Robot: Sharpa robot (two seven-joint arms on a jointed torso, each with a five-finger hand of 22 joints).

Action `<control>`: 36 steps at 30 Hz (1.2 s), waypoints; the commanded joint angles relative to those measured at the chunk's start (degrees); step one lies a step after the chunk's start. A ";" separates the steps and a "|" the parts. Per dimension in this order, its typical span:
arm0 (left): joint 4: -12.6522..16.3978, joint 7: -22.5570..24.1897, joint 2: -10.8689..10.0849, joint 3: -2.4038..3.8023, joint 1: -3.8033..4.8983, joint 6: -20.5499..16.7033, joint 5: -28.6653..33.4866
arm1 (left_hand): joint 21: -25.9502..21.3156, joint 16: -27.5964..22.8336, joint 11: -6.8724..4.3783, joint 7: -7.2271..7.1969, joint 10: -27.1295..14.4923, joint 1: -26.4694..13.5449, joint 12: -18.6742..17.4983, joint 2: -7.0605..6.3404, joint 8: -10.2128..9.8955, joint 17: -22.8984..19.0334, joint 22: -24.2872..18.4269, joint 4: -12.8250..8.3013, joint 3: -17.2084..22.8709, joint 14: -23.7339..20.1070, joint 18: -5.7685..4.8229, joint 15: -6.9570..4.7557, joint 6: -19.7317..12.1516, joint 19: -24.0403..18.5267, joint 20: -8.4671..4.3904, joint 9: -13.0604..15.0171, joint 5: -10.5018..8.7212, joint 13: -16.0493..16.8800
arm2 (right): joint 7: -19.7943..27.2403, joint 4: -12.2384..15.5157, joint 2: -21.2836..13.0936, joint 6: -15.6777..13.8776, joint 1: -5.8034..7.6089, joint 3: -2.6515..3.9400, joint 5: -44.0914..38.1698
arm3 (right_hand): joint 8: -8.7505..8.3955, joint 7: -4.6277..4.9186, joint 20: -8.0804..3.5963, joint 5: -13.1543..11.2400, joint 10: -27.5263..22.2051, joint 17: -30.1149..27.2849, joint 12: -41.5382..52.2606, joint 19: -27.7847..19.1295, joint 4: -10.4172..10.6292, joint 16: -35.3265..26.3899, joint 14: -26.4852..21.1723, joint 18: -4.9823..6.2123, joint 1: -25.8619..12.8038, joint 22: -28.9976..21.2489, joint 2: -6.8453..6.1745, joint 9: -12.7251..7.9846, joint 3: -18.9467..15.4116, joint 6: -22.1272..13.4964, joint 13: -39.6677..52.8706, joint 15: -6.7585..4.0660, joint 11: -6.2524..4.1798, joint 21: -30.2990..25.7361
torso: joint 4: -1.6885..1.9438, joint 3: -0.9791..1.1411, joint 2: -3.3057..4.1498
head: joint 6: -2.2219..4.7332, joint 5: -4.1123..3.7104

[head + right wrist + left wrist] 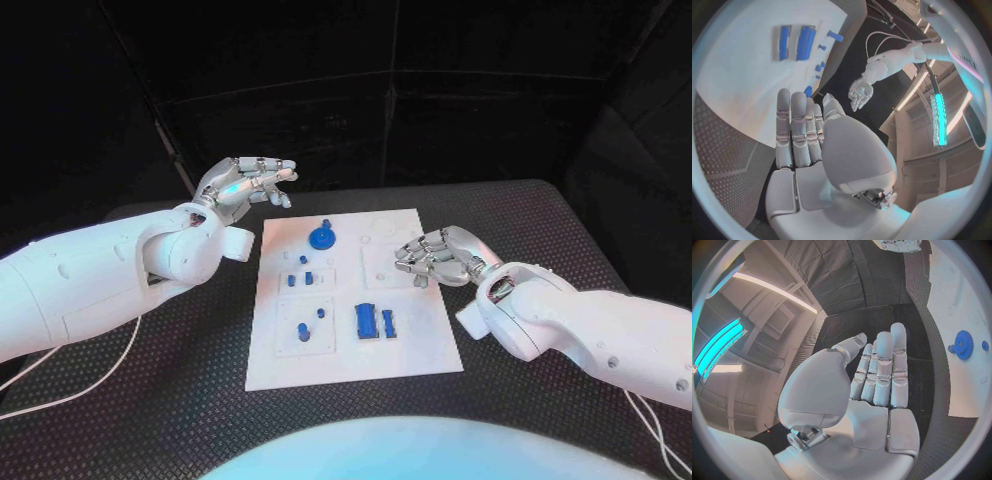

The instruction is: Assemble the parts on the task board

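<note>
A white task board on the black table carries small blue parts, including a blue gear. The left hand hovers beyond the board's far left corner, the right hand over its right edge; both are empty, fingers extended.

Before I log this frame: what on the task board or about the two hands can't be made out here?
- Small blue parts on the task board: head view, too small to tell their shapes or whether seated.
- Board under the right hand: head view, hidden by the fingers.
- Blue gear: left wrist view, board cut off at the circle's rim.
</note>
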 commanded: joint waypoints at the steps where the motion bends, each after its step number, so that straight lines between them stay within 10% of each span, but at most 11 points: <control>1: -1.84 1.76 1.31 0.04 0.07 0.56 3.10 | -3.02 -5.33 0.15 -0.16 -0.04 -0.17 -0.90 0.29 0.32 -2.68 -1.77 -0.02 -0.24 -3.55 0.71 0.38 0.06 -3.47 0.41 0.00 -0.10 -0.49 | 14.90 -5.49 2.26 2.90 1.44 0.17 20.55 | -1.00 0.90 1.26 -3.37 -2.53 -4.05 -7.34 -3.43 -0.57 -8.05 -4.66 0.05 3.71 -2.82 0.79 -1.04 1.97 0.35 -7.23 1.51 1.48 -5.06 | 0.37 -0.66 -1.53 | 2.34 -0.64; 7: -6.44 2.52 4.55 -0.02 -0.12 -0.79 3.57 | -12.02 -22.96 1.50 0.67 0.68 -0.07 -5.11 0.26 -0.39 -10.88 -7.46 0.39 0.53 -8.82 -0.02 3.35 -0.24 -13.30 2.83 -0.10 -0.16 -0.64 | 20.49 -17.15 8.39 6.96 3.39 0.28 29.05 | -6.16 1.20 4.98 -5.27 4.28 -18.77 -19.22 -6.87 0.69 -28.26 -5.76 0.44 6.50 -9.46 -0.34 -6.40 5.48 3.73 -27.13 4.50 2.94 -16.31 | 0.86 -1.19 -2.56 | 5.67 -0.97; 14: -11.22 3.79 7.92 -0.06 -0.88 -3.47 3.50 | -22.65 -37.54 2.45 0.83 1.08 -1.06 -10.44 -0.66 -2.41 -16.66 -16.10 1.94 -1.72 -9.53 1.06 6.10 -1.51 -20.96 7.13 -0.14 -0.20 -0.61 | 23.82 -26.19 15.30 10.88 4.21 0.38 32.01 | -8.39 1.64 5.37 -5.48 7.47 -23.94 -22.56 -3.55 0.74 -34.14 -1.36 0.69 4.71 -12.28 -1.18 -9.44 7.15 5.43 -35.05 4.41 3.13 -20.41 | 0.66 -1.08 -2.73 | 8.49 -0.19; 21: -12.86 4.88 9.56 -0.05 -1.75 -5.11 3.48 | -25.35 -42.30 2.85 0.77 1.40 -1.32 -12.87 -0.30 -3.69 -18.32 -19.21 3.04 -4.71 -9.21 1.01 6.70 -1.36 -22.03 8.04 -0.12 -0.21 -0.60 | 24.96 -29.99 18.52 12.46 4.39 0.41 32.47 | -8.47 1.93 5.74 -5.79 8.57 -26.28 -24.38 -2.88 0.69 -36.93 -0.05 0.69 3.28 -14.11 -1.68 -11.14 7.72 5.54 -36.71 4.74 3.36 -23.27 | 0.55 -0.72 -2.58 | 10.20 0.14; 22: -12.50 2.59 9.31 -0.11 -1.76 -3.07 2.95 | -28.47 -45.99 -0.18 -2.67 -16.01 -23.11 -15.60 3.82 -5.44 -23.39 -23.95 2.84 -10.02 -25.70 -2.88 3.93 -17.54 -33.69 3.29 -3.89 -2.73 -4.16 | 21.86 -29.32 18.12 9.45 4.25 0.34 30.11 | -12.07 -1.55 1.88 -8.37 -11.12 -29.05 -25.84 -18.44 -2.91 -38.51 -20.70 -2.97 -23.72 -16.42 -2.69 -13.72 7.72 -11.95 -40.20 -0.97 0.91 -28.83 | 0.65 -1.02 -2.69 | 9.71 0.06; 31: -7.71 2.73 7.70 1.09 -2.89 -8.83 2.13 | -30.68 -48.74 -2.01 -5.01 -27.41 -37.97 -17.63 3.82 -10.14 -23.39 -27.31 2.84 -13.81 -36.45 -3.79 2.33 -28.42 -41.80 0.18 -3.89 -4.62 -4.16 | 23.73 -24.07 15.87 3.68 6.37 -1.70 34.56 | -12.07 -3.52 -0.46 -10.36 -23.27 -31.03 -29.98 -27.99 -5.22 -42.68 -33.42 -3.95 -41.72 -18.10 -2.69 -15.53 7.72 -22.84 -40.20 -0.97 -0.57 -32.69 | 1.63 -0.62 -2.74 | 12.08 1.41; 32: -6.71 2.76 7.36 1.34 -3.13 -10.03 1.95 | -30.96 -49.01 -2.20 -5.24 -28.54 -39.41 -17.81 3.82 -10.14 -23.39 -27.62 2.84 -14.17 -37.52 -3.87 2.16 -29.48 -42.58 -0.12 -3.89 -4.78 -4.16 | 24.12 -22.98 15.40 2.48 6.81 -2.13 35.49 | -12.07 -3.72 -0.70 -10.55 -24.51 -31.22 -29.98 -28.97 -5.45 -42.68 -34.74 -3.96 -43.48 -22.16 -2.69 -15.69 7.72 -23.94 -40.20 -0.97 -4.60 -33.04 | 1.72 -0.59 -2.75 | 12.29 1.53; 33: -5.61 2.79 6.99 1.62 -3.39 -11.35 1.77 | -31.12 -49.24 -2.38 -5.46 -29.61 -40.78 -17.99 3.82 -10.14 -23.39 -27.93 2.84 -14.52 -38.54 -4.41 2.00 -30.49 -43.33 -0.44 -3.89 -4.93 -4.16 | 24.54 -21.78 14.88 1.16 7.29 -2.59 36.51 | -12.07 -3.93 -0.94 -10.72 -25.72 -31.40 -29.98 -29.93 -5.65 -42.68 -36.02 -4.35 -45.19 -22.16 -2.69 -15.87 7.72 -25.02 -40.20 -0.97 -4.60 -33.38 | 1.78 -0.56 -2.75 | 12.43 1.61; 34: -4.37 2.82 6.57 1.93 -3.68 -12.84 1.55 | -31.37 -49.49 -2.57 -5.70 -30.78 -42.27 -18.21 3.82 -10.14 -23.39 -28.25 2.84 -14.90 -39.64 -4.41 -2.05 -31.60 -44.14 -0.76 -3.89 -9.10 -4.16 | 25.03 -20.42 14.30 -0.33 7.84 -3.12 37.66 | -12.07 -4.16 -1.21 -10.93 -27.10 -31.60 -29.98 -31.01 -5.95 -42.68 -37.46 -4.57 -47.13 -22.16 -2.69 -20.00 7.72 -26.23 -40.20 -0.97 -4.60 -33.81 | 1.82 -0.55 -2.76 | 12.53 1.66; 35: -3.06 2.86 6.13 2.26 -4.00 -14.42 1.33 | -31.58 -49.73 -2.75 -5.91 -31.83 -43.61 -18.37 3.82 -10.14 -23.39 -28.55 2.84 -15.21 -40.64 -4.41 -2.05 -32.58 -44.86 -1.04 -3.89 -9.10 -4.16 | 25.54 -18.98 13.69 -1.91 8.42 -3.68 38.88 | -12.07 -4.37 -1.46 -11.08 -28.27 -31.78 -29.98 -31.92 -6.17 -42.68 -38.69 -4.57 -48.80 -22.16 -2.69 -20.00 7.72 -27.29 -40.20 -0.97 -4.60 -34.15 | 1.83 -0.54 -2.76 | 12.56 1.68; 36: -1.68 2.90 5.66 2.60 -4.32 -16.08 1.09 | -31.74 -49.94 -6.86 -6.12 -32.84 -44.89 -22.40 3.82 -10.14 -23.39 -28.82 2.84 -15.53 -41.58 -4.52 -2.05 -33.53 -45.56 -1.31 -3.89 -9.10 -4.16 | 26.06 -17.50 13.05 -3.54 9.02 -4.26 40.14 | -12.07 -4.57 -1.64 -15.14 -29.32 -35.88 -29.98 -32.78 -6.31 -42.68 -39.80 -4.57 -50.30 -22.16 -2.69 -20.00 7.72 -28.24 -40.20 -0.97 -4.60 -34.45 | 1.83 -0.54 -2.76 | 12.56 1.68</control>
